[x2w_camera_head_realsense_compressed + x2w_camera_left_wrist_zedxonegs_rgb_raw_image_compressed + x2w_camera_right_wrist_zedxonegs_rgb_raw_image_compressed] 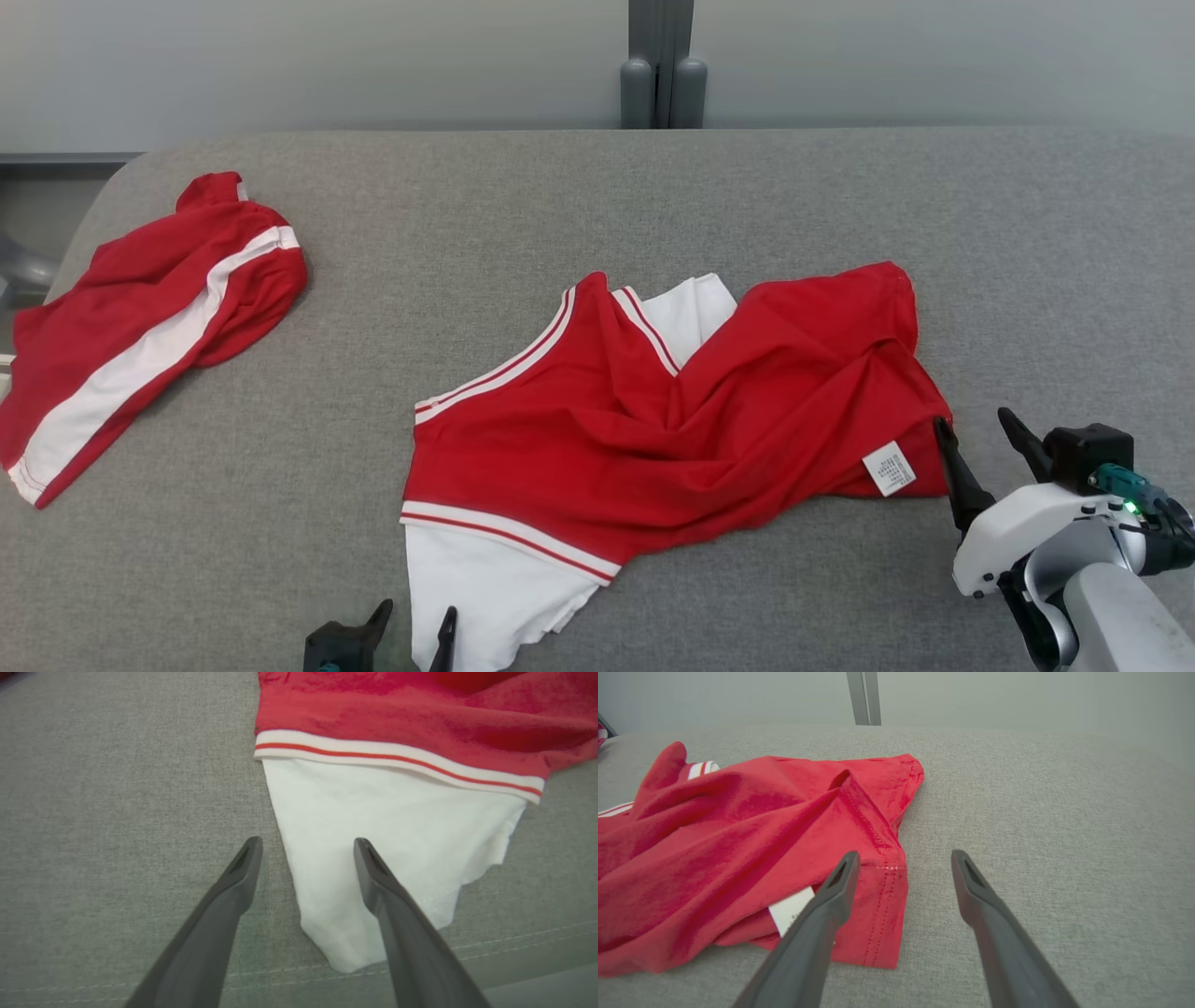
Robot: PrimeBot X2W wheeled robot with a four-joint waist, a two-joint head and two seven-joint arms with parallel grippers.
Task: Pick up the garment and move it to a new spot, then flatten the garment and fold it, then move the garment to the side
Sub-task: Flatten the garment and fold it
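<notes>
The garment (653, 420) is a red top with white sleeves and striped trim, lying crumpled at the middle of the grey surface. My left gripper (417, 623) is open at the bottom edge, its fingers straddling the left edge of the white sleeve (387, 830). The left gripper (307, 844) holds nothing. My right gripper (976, 425) is open at the garment's right hem corner (882, 905), beside the white care label (889, 469). In the right wrist view the right gripper (905, 858) has one finger over the hem and the other over bare fabric surface.
A second red garment with a white stripe (140, 327) lies bunched at the far left of the grey padded table (840, 205). A grey post (662, 65) stands behind the table's far edge against a pale wall.
</notes>
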